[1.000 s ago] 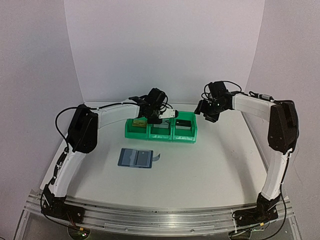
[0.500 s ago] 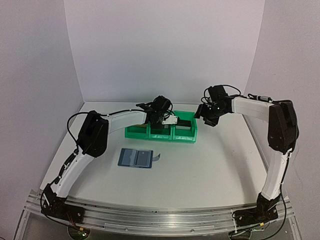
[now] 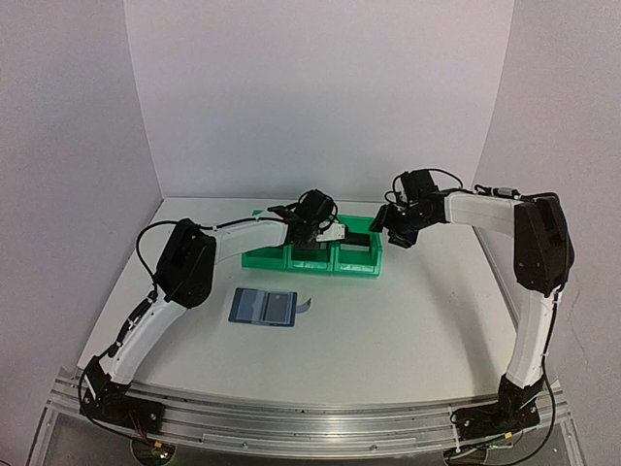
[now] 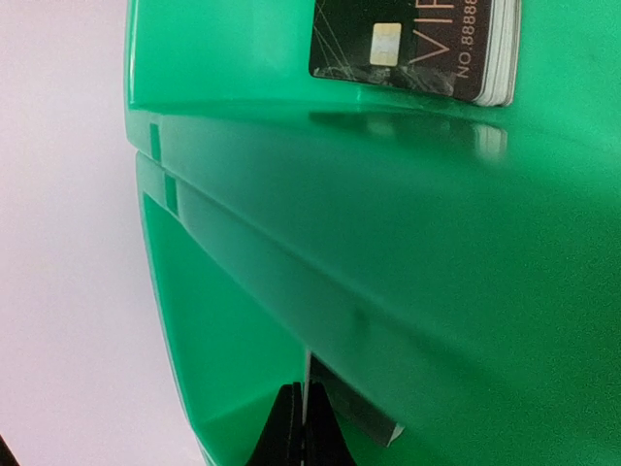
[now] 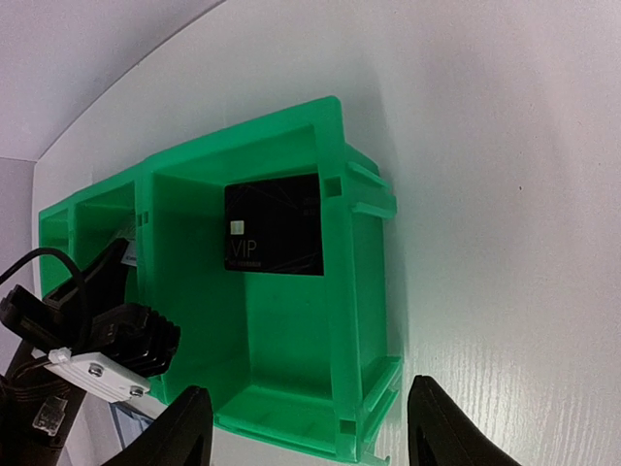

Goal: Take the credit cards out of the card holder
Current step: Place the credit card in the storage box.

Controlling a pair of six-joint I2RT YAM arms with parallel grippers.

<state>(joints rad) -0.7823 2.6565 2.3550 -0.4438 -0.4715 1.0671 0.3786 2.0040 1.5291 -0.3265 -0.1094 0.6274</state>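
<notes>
Black card (image 5: 274, 225) reads "VIP", "NO.8888". Right gripper (image 5: 310, 432) gapes empty; left gripper (image 4: 299, 429) pinched closed inside bin (image 4: 388, 243).

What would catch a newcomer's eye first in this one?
The row of green bins at the table's far middle, with a black card inside the right-hand one and the right gripper, jaws open, close by. Nearer the arms, the blue card holder lies open on the white table.
</notes>
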